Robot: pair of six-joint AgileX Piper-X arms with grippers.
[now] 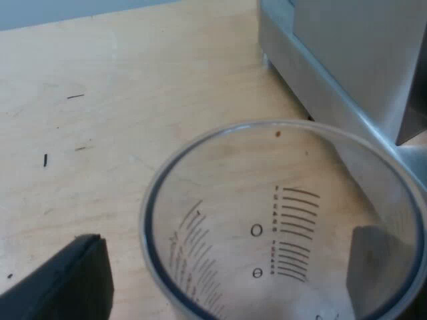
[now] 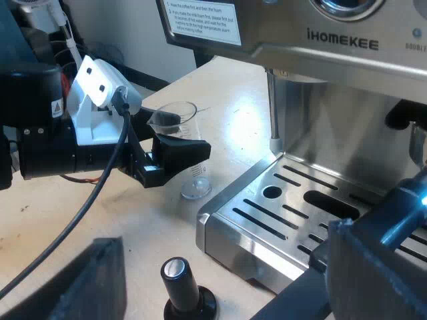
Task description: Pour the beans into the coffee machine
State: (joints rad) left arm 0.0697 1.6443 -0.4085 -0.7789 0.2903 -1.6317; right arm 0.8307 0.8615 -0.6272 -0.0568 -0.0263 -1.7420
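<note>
Between the released fingers of the left gripper, an upright measuring glass is being straddled beside a base corner of the espresso machine.

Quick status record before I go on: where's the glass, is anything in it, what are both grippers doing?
measuring glass: upright on the table, close beside the espresso machine's base
contents: looks empty, no beans seen inside
left gripper: at the glass, about mid-height; grip not clear
right gripper: open, holding nothing, near the machine's drip tray
tamper: black knob, standing on the table by the tray's corner
pour: cannot tell whether it is done
</note>
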